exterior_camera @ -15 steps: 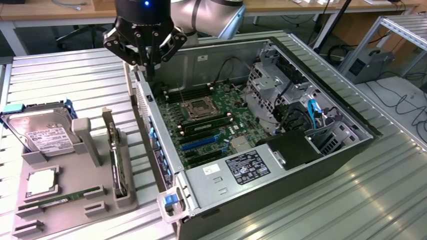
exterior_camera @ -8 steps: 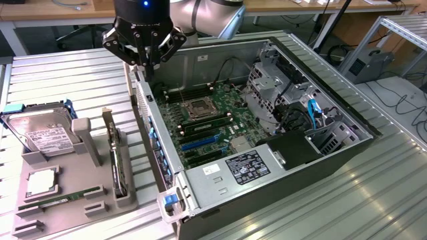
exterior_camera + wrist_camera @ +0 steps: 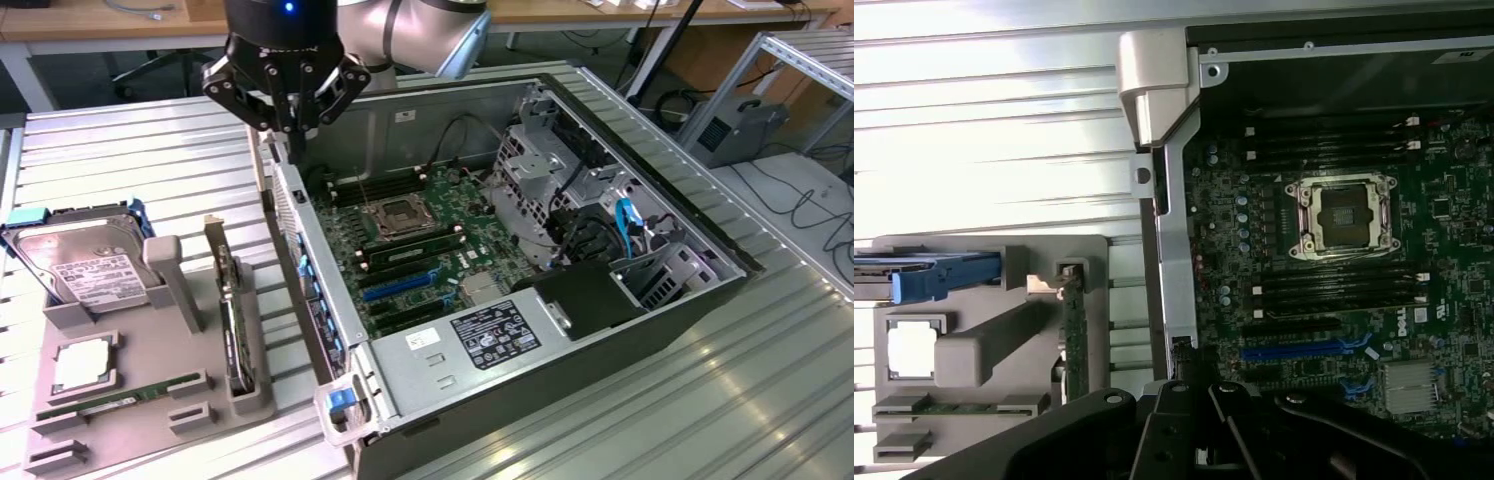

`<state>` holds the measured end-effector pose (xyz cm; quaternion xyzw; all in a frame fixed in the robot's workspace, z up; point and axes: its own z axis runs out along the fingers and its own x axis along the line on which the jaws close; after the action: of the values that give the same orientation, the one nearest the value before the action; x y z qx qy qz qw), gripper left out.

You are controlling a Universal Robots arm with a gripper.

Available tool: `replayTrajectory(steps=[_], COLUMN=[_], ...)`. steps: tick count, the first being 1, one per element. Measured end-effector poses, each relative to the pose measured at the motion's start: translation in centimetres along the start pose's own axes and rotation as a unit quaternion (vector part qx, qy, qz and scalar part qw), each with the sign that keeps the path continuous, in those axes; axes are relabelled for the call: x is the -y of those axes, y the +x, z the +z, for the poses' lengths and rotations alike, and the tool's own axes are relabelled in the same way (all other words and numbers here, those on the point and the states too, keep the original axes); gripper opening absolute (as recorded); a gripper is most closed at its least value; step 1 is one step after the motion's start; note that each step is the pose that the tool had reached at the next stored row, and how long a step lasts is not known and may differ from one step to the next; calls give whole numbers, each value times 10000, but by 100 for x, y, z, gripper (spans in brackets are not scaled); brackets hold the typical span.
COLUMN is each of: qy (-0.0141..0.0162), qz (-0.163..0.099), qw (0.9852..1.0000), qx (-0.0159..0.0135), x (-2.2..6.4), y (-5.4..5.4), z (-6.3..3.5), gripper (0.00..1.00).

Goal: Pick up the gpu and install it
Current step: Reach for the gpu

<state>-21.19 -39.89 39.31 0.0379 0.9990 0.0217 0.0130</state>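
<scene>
Above the case (image 3: 534, 400) wall nearest the tray (image 3: 140, 440), the gripper (image 3: 292, 130) hangs with fingers clenched together and nothing between them. The gpu (image 3: 234, 325) stands on edge in a tray slot, on the exterior view's left of the case, silver bracket at its far end. It is untouched and sits well apart from the fingertips, lower and nearer the camera. The exterior view takes in the arm overhead and the whole open case. It also shows the hard drive (image 3: 87, 265) standing on edge on the tray beyond the gpu and the motherboard (image 3: 461, 215) with its socket (image 3: 400, 215). The wrist view looks straight down. There the gpu (image 3: 1074, 340) shows edge-on as a thin strip beside the tray (image 3: 984, 300) post, just outside the case wall. The hard drive (image 3: 939, 275) shows mostly as its blue caddy. That view also gives the socket (image 3: 1344, 215) square-on and a blue slot (image 3: 1304, 350) on the motherboard (image 3: 1454, 330). The gripper (image 3: 1199, 420) appears as dark linkages close to the lens, over the case wall.
</scene>
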Motion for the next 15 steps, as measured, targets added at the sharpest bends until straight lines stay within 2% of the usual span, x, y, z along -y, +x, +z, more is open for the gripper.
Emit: replayTrajectory(steps=[15], qy=[0], qz=[0], qw=[10000], qx=[0], x=[3], y=[33], z=[1], gripper=[11])
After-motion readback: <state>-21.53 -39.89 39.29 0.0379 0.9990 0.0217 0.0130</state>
